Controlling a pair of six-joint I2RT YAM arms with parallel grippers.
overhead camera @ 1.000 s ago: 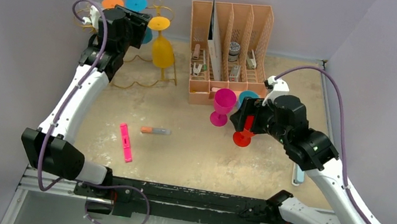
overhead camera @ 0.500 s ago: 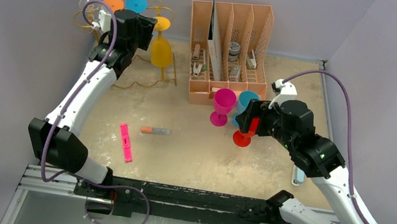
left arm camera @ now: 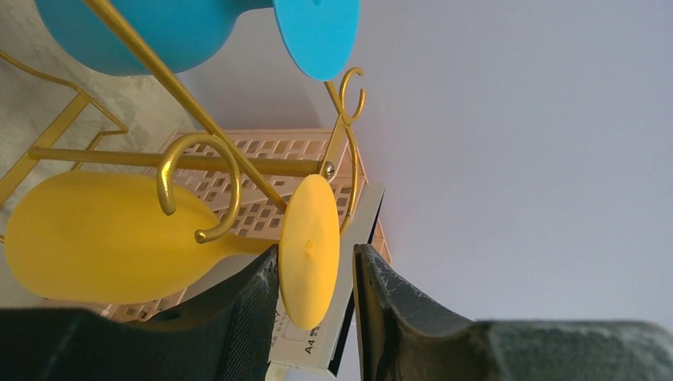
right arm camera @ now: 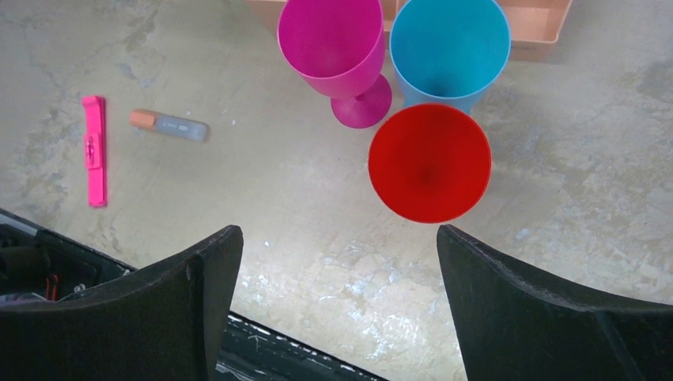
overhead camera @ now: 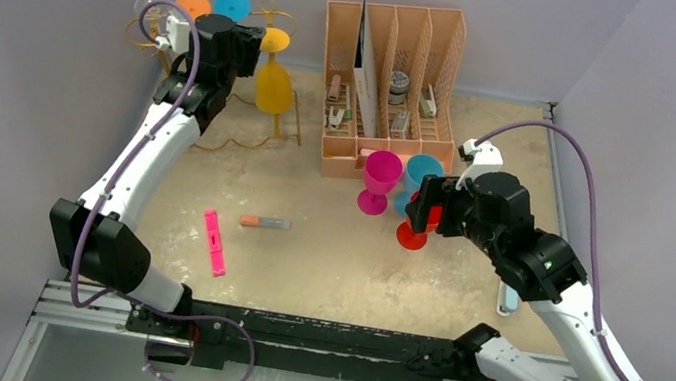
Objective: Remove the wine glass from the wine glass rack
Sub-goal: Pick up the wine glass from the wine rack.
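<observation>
While my left pincer (overhead camera: 257,45) has drawn up to the yellow wine glass (overhead camera: 275,88) at the upper left of the top view, my right pincer (overhead camera: 418,208) hangs right of centre over a red glass (overhead camera: 411,235); from the left wrist, the glass hangs inverted on the wine glass rack (left arm camera: 119,157), its foot low in frame between my narrowed jaws, a sliver of gap on the right, so the pinch looks imminent; from the right wrist, those jaws stand spread wide, empty.

Red glass (overhead camera: 411,236) half behind right gripper (overhead camera: 424,210) (top view)
</observation>
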